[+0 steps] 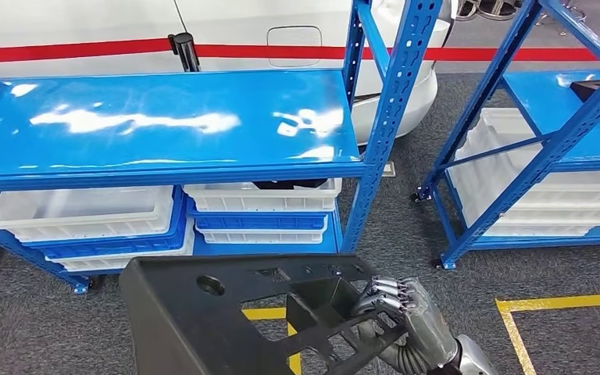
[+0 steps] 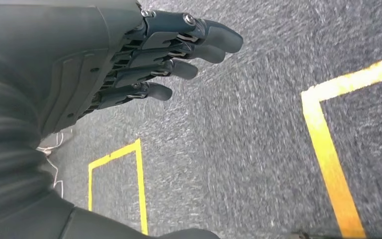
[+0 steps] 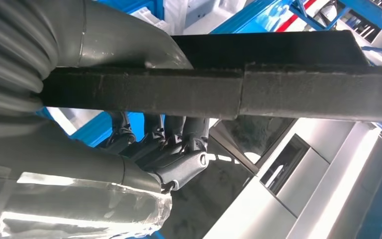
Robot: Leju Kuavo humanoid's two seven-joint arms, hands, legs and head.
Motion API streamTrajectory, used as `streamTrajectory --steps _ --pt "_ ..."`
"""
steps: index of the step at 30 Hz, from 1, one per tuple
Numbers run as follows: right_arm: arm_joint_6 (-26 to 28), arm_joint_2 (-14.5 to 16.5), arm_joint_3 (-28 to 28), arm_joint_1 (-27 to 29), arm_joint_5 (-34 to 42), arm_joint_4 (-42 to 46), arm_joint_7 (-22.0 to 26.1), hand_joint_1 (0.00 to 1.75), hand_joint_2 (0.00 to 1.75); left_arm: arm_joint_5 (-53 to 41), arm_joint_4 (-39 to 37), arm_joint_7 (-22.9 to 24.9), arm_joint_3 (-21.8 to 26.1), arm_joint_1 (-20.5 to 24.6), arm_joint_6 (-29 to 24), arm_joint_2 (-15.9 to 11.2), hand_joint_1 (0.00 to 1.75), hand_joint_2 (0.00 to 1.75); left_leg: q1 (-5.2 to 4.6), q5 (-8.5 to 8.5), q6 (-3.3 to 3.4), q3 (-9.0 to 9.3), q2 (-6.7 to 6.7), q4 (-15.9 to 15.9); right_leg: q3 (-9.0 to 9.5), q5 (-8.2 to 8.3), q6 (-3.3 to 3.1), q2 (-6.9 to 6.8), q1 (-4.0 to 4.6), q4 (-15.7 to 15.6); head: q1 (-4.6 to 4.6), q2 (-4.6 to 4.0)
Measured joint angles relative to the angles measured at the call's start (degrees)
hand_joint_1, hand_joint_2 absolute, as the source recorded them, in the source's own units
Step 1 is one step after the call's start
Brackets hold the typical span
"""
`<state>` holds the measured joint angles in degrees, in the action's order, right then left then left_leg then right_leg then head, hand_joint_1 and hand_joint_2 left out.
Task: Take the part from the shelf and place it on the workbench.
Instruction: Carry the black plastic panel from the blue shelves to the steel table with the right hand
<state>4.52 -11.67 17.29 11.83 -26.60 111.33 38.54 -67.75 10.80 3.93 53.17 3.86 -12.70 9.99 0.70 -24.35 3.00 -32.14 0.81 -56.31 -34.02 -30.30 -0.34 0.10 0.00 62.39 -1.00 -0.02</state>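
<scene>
The right hand (image 1: 406, 312) grips the black bracket-like part (image 1: 226, 316) by one edge, with the blue shelf (image 1: 164, 125) just beyond it; the left hand (image 2: 144, 64) hangs loose, holding nothing; held off-centre, the wide part could tilt or slip free.

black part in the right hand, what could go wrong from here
The right hand grips the large black part alone at one end, so its overhanging bulk could twist or slip loose. The left hand hangs free over the floor, giving no support. The part also blocks the head view downward and could knock the blue shelf close ahead.
</scene>
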Motion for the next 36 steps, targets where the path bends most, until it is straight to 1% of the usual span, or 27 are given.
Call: streamTrajectory --steps 1,2,3,4,5,6,7,8,9,11,12,13,14,15,16,18,19,20,21,22,23,25,26,27,28,33,36 --pt "0.00 0.02 -0.03 0.16 -0.25 0.07 0.02 1.75 1.75 -0.17 0.00 0.01 -0.18 0.07 0.01 -0.02 0.00 1.75 -0.04 0.23 0.15 -0.22 0.00 0.03 -1.97 -1.96 -0.11 0.01 -0.20 4.13 0.05 0.00" --pt "0.00 0.04 -0.03 0.34 -0.52 0.10 0.02 1.75 1.75 -0.31 0.00 0.01 -0.38 0.10 0.03 -0.02 0.00 1.75 -0.06 0.35 0.10 -0.45 -0.02 0.02 -3.62 -3.36 0.00 0.00 -0.46 7.75 0.08 0.00" --pt "0.01 0.06 -0.03 0.54 -0.78 0.11 0.00 1.75 1.75 -0.43 0.00 0.01 -0.57 0.11 0.08 -0.02 0.00 1.75 -0.07 0.48 0.01 -0.66 -0.03 0.00 -4.65 -4.13 0.31 -0.01 -0.75 10.13 0.08 0.00" --pt "0.01 0.11 -0.03 0.71 -1.09 0.21 -0.05 1.75 1.75 -0.47 0.00 0.01 -0.71 0.10 0.19 -0.01 0.00 1.75 -0.02 0.62 -0.17 -0.85 -0.04 -0.02 -4.30 -3.77 0.94 -0.03 -1.07 9.80 0.10 0.00" --pt "0.02 0.19 -0.03 0.84 -1.44 0.39 -0.15 1.75 1.75 -0.49 0.00 0.02 -0.81 0.10 0.31 0.00 0.00 1.75 0.07 0.77 -0.38 -0.99 -0.05 -0.08 -2.68 -2.60 1.71 -0.07 -1.43 7.02 0.09 0.00" --pt "0.02 0.32 -0.02 0.92 -1.85 0.68 -0.30 1.75 1.75 -0.50 0.00 0.02 -0.88 0.14 0.42 0.01 0.00 1.75 0.15 0.88 -0.65 -1.15 -0.05 -0.25 -0.21 -1.09 2.49 -0.15 -1.82 2.65 0.09 0.00" --pt "0.02 0.49 -0.01 0.97 -2.29 0.99 -0.45 1.75 1.75 -0.49 0.01 0.03 -0.92 0.19 0.50 -0.02 0.00 1.75 0.14 0.91 -1.01 -1.35 -0.07 -0.52 2.01 0.34 3.03 -0.23 -2.02 -1.64 0.10 0.01" --pt "0.01 0.71 -0.01 1.08 -2.66 1.32 -0.62 1.75 1.75 -0.49 0.03 0.02 -0.96 0.24 0.52 -0.04 0.00 1.75 0.10 0.92 -1.41 -1.53 -0.08 -0.79 3.51 1.34 3.07 -0.24 -2.10 -4.61 0.04 0.00" --pt "0.01 0.91 0.01 1.19 -2.95 1.64 -0.80 1.75 1.75 -0.48 0.04 0.02 -0.96 0.28 0.53 -0.07 0.00 1.75 0.04 0.94 -1.82 -1.68 -0.08 -0.96 4.08 1.86 2.78 -0.22 -2.01 -6.07 0.00 0.01" --pt "0.00 1.25 0.00 1.51 -3.40 2.10 -1.14 1.75 1.75 -0.39 0.05 -0.09 -0.96 0.31 0.55 -0.07 0.00 1.75 0.16 1.23 -2.62 -1.82 -0.06 -0.79 3.72 2.35 1.70 -0.10 -1.67 -6.26 -0.11 0.00" --pt "0.01 1.39 0.00 1.61 -3.65 2.27 -1.34 1.75 1.75 -0.30 0.05 -0.21 -0.96 0.31 0.58 -0.07 0.00 1.75 0.33 1.29 -2.92 -1.91 -0.06 -0.64 3.68 2.50 1.30 -0.10 -1.64 -6.31 -0.09 0.00" --pt "0.02 1.54 -0.01 1.67 -3.93 2.43 -1.48 1.75 1.75 -0.14 0.05 -0.39 -0.95 0.31 0.60 -0.07 0.00 1.75 0.47 1.13 -2.94 -2.05 -0.04 -0.52 3.61 2.70 1.02 -0.09 -1.64 -6.37 -0.11 0.00" --pt "0.04 1.71 -0.01 1.76 -4.30 2.59 -1.59 1.75 1.75 0.03 0.05 -0.62 -0.95 0.30 0.66 -0.08 0.00 1.75 0.56 0.96 -2.77 -2.23 -0.03 -0.46 3.55 2.92 0.76 -0.09 -1.68 -6.46 -0.12 0.00" --pt "0.08 1.86 -0.01 1.88 -4.67 2.77 -1.66 1.75 1.75 0.22 0.05 -0.87 -0.94 0.30 0.72 -0.08 0.00 1.75 0.64 0.82 -2.36 -2.40 -0.03 -0.44 3.52 3.08 0.59 -0.08 -1.67 -6.46 -0.14 0.00" --pt "0.11 1.96 0.00 2.03 -4.93 2.90 -1.67 1.75 1.75 0.45 0.05 -1.13 -0.93 0.30 0.77 -0.07 0.00 1.75 0.67 0.97 -1.70 -2.53 -0.04 -0.38 3.35 3.27 0.42 -0.08 -1.56 -6.45 -0.18 0.00" --pt "0.09 2.06 0.00 2.40 -4.94 3.09 -1.64 1.75 1.75 0.79 0.05 -1.54 -0.90 0.30 0.93 -0.07 0.00 1.75 0.73 1.87 -0.40 -2.71 -0.07 -0.32 3.25 3.49 0.10 -0.09 -1.36 -6.44 -0.21 0.00" --pt "0.02 2.05 0.00 2.56 -4.66 3.19 -1.58 1.75 1.75 0.96 0.06 -1.69 -0.85 0.30 1.02 -0.07 0.00 1.75 0.77 2.21 0.04 -2.75 -0.07 -0.31 3.23 3.57 -0.02 -0.10 -1.24 -6.43 -0.22 0.00" --pt "-0.08 2.04 -0.01 2.71 -4.38 3.31 -1.51 1.75 1.75 1.08 0.06 -1.81 -0.79 0.30 1.11 -0.07 0.00 1.75 0.82 2.43 0.23 -2.78 -0.08 -0.30 3.22 3.61 -0.09 -0.10 -1.13 -6.42 -0.22 0.00" --pt "-0.17 2.03 -0.01 2.84 -4.15 3.44 -1.42 1.75 1.75 1.20 0.06 -1.90 -0.73 0.31 1.17 -0.07 0.00 1.75 0.89 2.49 0.07 -2.79 -0.08 -0.29 3.20 3.64 -0.14 -0.10 -1.02 -6.40 -0.22 0.00" --pt "-0.25 2.01 -0.01 2.96 -4.04 3.55 -1.34 1.75 1.75 1.28 0.05 -1.96 -0.69 0.31 1.20 -0.06 0.00 1.75 0.97 2.57 -0.42 -2.78 -0.08 -0.27 3.17 3.67 -0.18 -0.10 -0.90 -6.37 -0.21 0.00" --pt "-0.33 1.99 -0.01 3.08 -4.00 3.65 -1.28 1.75 1.75 1.32 0.05 -1.99 -0.68 0.32 1.22 -0.05 0.00 1.75 1.08 2.63 -1.16 -2.77 -0.07 -0.24 3.12 3.66 -0.19 -0.10 -0.79 -6.34 -0.20 0.00" --pt "-0.46 1.92 -0.03 3.33 -4.13 3.88 -1.19 1.75 1.75 1.33 0.04 -2.06 -0.67 0.33 1.28 -0.02 0.00 1.75 1.31 2.74 -2.97 -2.79 -0.07 -0.18 2.99 3.65 -0.19 -0.10 -0.60 -6.27 -0.20 0.00" --pt "-0.53 1.87 -0.04 3.44 -4.26 3.99 -1.15 1.75 1.75 1.33 0.04 -2.09 -0.67 0.34 1.32 -0.01 0.00 1.75 1.38 2.75 -3.56 -2.83 -0.07 -0.16 2.93 3.65 -0.19 -0.10 -0.56 -6.25 -0.19 0.00" --pt "-0.57 1.85 -0.05 3.54 -4.43 4.07 -1.12 1.75 1.75 1.33 0.04 -2.13 -0.67 0.35 1.42 0.00 0.00 1.75 1.41 2.77 -3.88 -2.88 -0.07 -0.16 2.88 3.65 -0.19 -0.10 -0.53 -6.25 -0.19 0.00" --pt "-0.60 1.84 -0.05 3.63 -4.60 4.14 -1.11 1.75 1.75 1.33 0.04 -2.17 -0.67 0.35 1.56 0.02 0.00 1.75 1.38 2.76 -3.95 -2.93 -0.08 -0.16 2.83 3.65 -0.19 -0.11 -0.53 -6.25 -0.18 0.00" --pt "-0.60 1.85 -0.11 4.27 -5.21 4.76 -1.08 1.75 1.75 1.06 0.06 -2.05 -0.67 0.37 1.90 0.09 0.00 1.75 1.04 2.62 -3.69 -3.38 -0.11 -0.49 2.62 3.81 0.14 -0.12 -1.02 -6.31 -0.20 0.00" --pt "-0.63 1.85 -0.12 4.33 -5.22 4.86 -1.08 1.75 1.75 0.87 0.07 -2.01 -0.67 0.37 1.90 0.09 0.00 1.75 1.00 2.60 -3.64 -3.46 -0.12 -0.55 2.59 3.84 0.20 -0.12 -1.08 -6.31 -0.20 0.00"
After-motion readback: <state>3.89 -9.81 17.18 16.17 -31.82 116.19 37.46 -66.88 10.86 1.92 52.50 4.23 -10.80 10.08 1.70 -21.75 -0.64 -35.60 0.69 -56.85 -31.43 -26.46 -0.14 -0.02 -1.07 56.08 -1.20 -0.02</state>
